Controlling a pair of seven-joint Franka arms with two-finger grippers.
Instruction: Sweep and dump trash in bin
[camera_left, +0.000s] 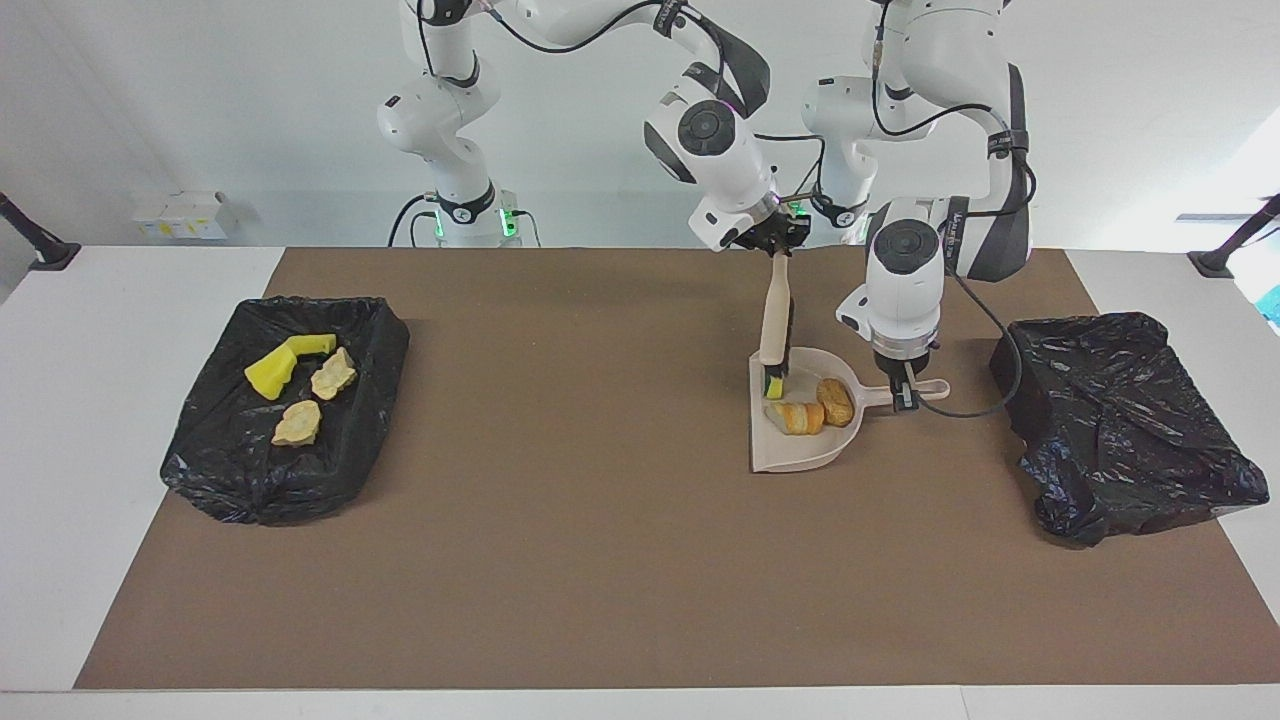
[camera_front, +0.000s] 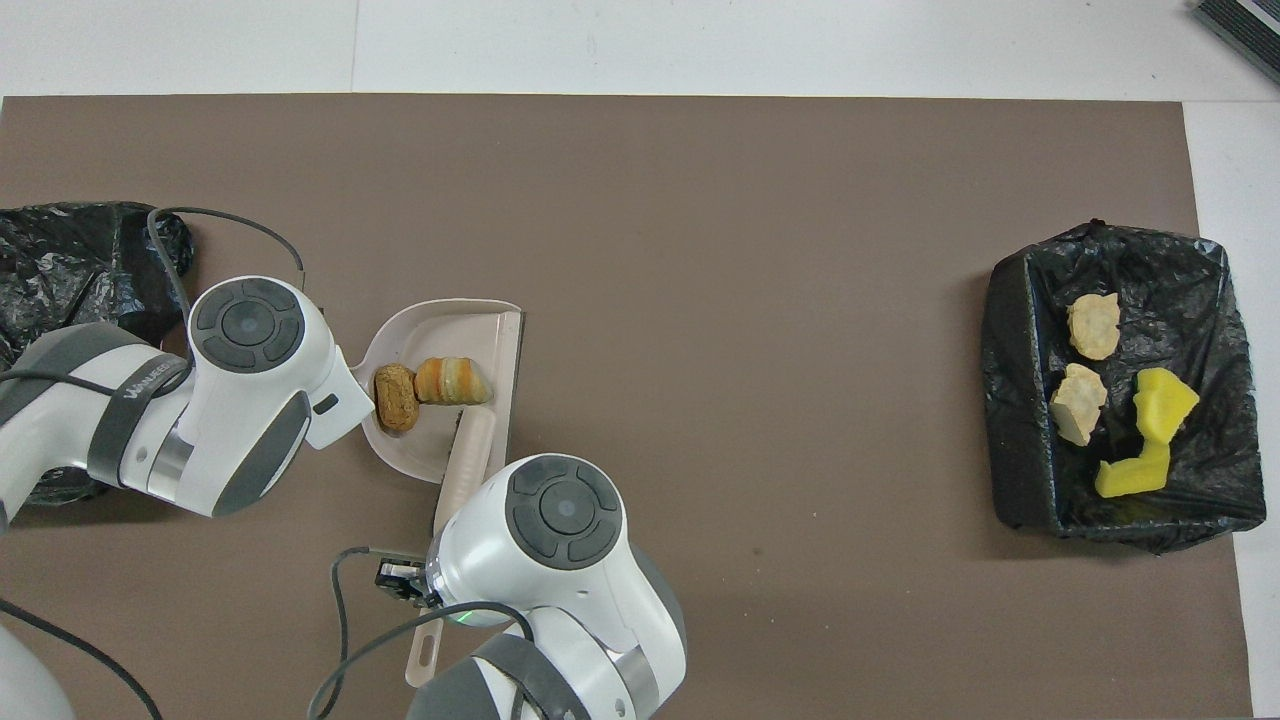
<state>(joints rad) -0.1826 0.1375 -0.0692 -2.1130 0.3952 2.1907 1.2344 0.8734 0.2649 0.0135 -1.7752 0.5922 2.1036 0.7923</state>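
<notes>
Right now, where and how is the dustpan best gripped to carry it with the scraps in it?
Grip the dustpan by its thin handle, coming straight down from above, as the left pincer does. The handle sticks out toward the left arm's end, clear of the bread pieces.

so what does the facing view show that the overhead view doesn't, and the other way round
Only the facing view shows the left gripper shut on the dustpan's handle and the yellow sponge bit at the brush's tip inside the pan.

Only the overhead view shows the tail end of the brush handle near the robots, hidden in the facing view.

Both show the dustpan holding two bread-like pieces, and the bin at the right arm's end with four scraps in it.
</notes>
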